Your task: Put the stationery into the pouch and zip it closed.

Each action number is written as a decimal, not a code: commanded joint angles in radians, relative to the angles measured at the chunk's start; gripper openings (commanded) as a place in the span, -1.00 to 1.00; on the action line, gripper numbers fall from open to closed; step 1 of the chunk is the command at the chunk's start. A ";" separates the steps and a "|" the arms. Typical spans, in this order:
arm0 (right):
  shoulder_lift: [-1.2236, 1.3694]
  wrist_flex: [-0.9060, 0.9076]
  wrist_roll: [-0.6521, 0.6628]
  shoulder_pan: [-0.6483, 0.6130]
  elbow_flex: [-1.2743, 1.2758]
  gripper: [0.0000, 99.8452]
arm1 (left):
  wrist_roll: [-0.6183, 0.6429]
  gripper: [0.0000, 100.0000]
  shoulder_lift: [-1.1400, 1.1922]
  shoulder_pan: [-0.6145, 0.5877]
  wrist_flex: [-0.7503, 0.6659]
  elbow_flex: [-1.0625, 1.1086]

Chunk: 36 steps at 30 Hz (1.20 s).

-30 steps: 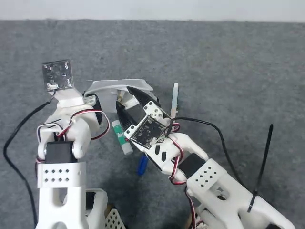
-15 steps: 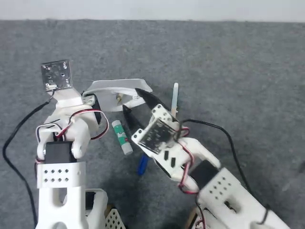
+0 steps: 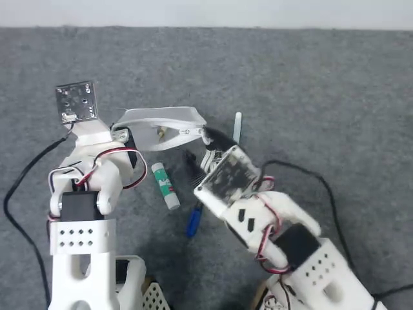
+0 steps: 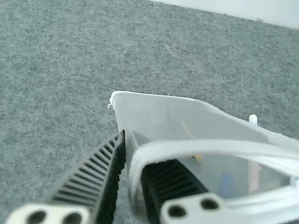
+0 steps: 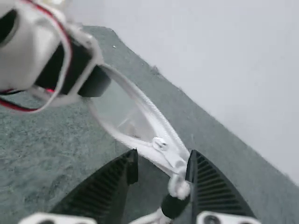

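Translucent white plastic is what you're working with: the pouch [image 3: 161, 121] sits off the grey felt [image 3: 322, 97] near the middle of the table, its mouth gaping. Your left gripper [image 4: 127, 144] is pinching one end of it, with the ribbed black fingers [image 4: 100, 163] pressed together on the rim. Your right gripper [image 5: 162, 158] is at the opposite end, jaws spread, and the zip end of the pouch lies between them. The small metal zip pull [image 5: 160, 143] sits just ahead of the gap, and you can't tell from these views whether either finger touches the fabric. Three pieces of stationery lie on the felt outside the pouch. A green-and-white glue stick [image 3: 165, 186] lies between the two arms, a blue pen [image 3: 193, 221] is just beside your right arm, and a pale pen [image 3: 237, 126] lies beyond the right gripper.
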 commanded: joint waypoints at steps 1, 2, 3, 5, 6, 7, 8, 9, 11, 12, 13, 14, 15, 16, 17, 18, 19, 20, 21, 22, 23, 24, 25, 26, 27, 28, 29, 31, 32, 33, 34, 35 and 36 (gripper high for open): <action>-0.030 0.159 -0.060 0.074 -0.173 -0.64 | 0.018 -0.98 -0.008 -0.003 -0.028 -0.016; -0.028 0.185 -0.068 0.093 -0.196 -0.64 | 0.018 -0.98 -0.008 -0.005 -0.028 -0.018; -0.024 0.208 -0.071 0.108 -0.213 -0.64 | 0.018 -0.98 -0.008 -0.018 -0.028 -0.022; 0.012 0.239 -0.091 0.139 -0.245 -0.64 | 0.018 -0.98 -0.008 -0.049 -0.023 -0.035; 0.041 0.251 -0.103 0.153 -0.261 -0.64 | 0.018 -0.98 -0.008 -0.063 -0.023 -0.036; 0.077 0.260 -0.114 0.162 -0.276 -0.64 | 0.018 -0.98 -0.008 -0.072 -0.023 -0.038; 0.119 0.271 -0.121 0.171 -0.295 -0.64 | 0.018 -0.98 -0.008 -0.078 -0.023 -0.038; 0.165 0.278 -0.129 0.180 -0.313 -0.64 | 0.018 -0.98 -0.008 -0.078 -0.023 -0.038; 0.263 0.302 -0.150 0.199 -0.361 -0.64 | 0.018 -0.98 -0.008 -0.081 -0.023 -0.038; 0.314 0.317 -0.163 0.208 -0.387 -0.64 | 0.018 -0.98 -0.008 -0.081 -0.021 -0.038; 0.366 0.335 -0.173 0.217 -0.416 -0.64 | 0.018 -0.98 -0.008 -0.081 -0.021 -0.038; 0.415 0.354 -0.186 0.223 -0.443 -0.64 | 0.018 -0.98 -0.008 -0.081 -0.021 -0.036; 0.466 0.371 -0.196 0.231 -0.471 -0.64 | 0.018 -0.98 -0.008 -0.081 -0.021 -0.036; 0.515 0.386 -0.207 0.237 -0.497 -0.64 | 0.018 -0.98 -0.008 -0.081 -0.021 -0.036; 0.561 0.401 -0.216 0.243 -0.525 -0.64 | 0.018 -0.98 -0.008 -0.081 -0.021 -0.036; 0.608 0.414 -0.227 0.249 -0.551 -0.64 | 0.018 -0.98 -0.008 -0.081 -0.021 -0.036; 0.651 0.423 -0.239 0.254 -0.577 -0.64 | 0.018 -0.98 -0.008 -0.081 -0.021 -0.036; 0.696 0.432 -0.252 0.262 -0.601 -0.64 | 0.018 -0.98 -0.008 -0.081 -0.021 -0.035; 0.737 0.440 -0.264 0.266 -0.626 -0.64 | 0.018 -0.98 -0.008 -0.081 -0.021 -0.035; 0.776 0.447 -0.275 0.272 -0.649 -0.64 | 0.018 -0.98 -0.008 -0.081 -0.021 -0.035; 0.814 0.456 -0.282 0.278 -0.674 -0.64 | 0.018 -0.98 -0.008 -0.081 -0.021 -0.033; 0.849 0.464 -0.288 0.283 -0.697 -0.64 | 0.018 -0.98 -0.008 -0.081 -0.021 -0.033; 0.881 0.470 -0.295 0.289 -0.717 -0.64 | 0.018 -0.98 -0.008 -0.081 -0.021 -0.033; 0.912 0.473 -0.295 0.292 -0.733 -0.64 | 0.018 -0.98 -0.008 -0.081 -0.021 -0.031; 0.943 0.470 -0.295 0.294 -0.746 -0.64 | 0.018 -0.98 -0.008 -0.081 -0.021 -0.031; 0.972 0.467 -0.295 0.295 -0.758 -0.64 | 0.017 -0.98 -0.008 -0.081 -0.021 -0.031; 1.000 0.466 -0.295 0.295 -0.767 -0.64 | 0.017 -0.98 -0.008 -0.081 -0.021 -0.031; 1.053 0.466 -0.295 0.295 -0.796 -0.64 | 0.017 -0.98 -0.008 -0.081 -0.021 -0.030; 1.078 0.466 -0.295 0.295 -0.810 -0.64 | 0.018 -0.98 -0.008 -0.081 -0.021 -0.030; 1.102 0.466 -0.295 0.295 -0.825 -0.64 | 0.018 -0.98 -0.008 -0.081 -0.021 -0.030; 1.127 0.466 -0.295 0.297 -0.841 -0.64 | 0.018 -0.98 -0.008 -0.081 -0.021 -0.030; 1.150 0.466 -0.295 0.298 -0.853 -0.64 | 0.018 -0.98 -0.008 -0.081 -0.021 -0.030; 1.173 0.466 -0.296 0.306 -0.867 -0.64 | 0.018 -0.98 -0.008 -0.081 -0.021 -0.028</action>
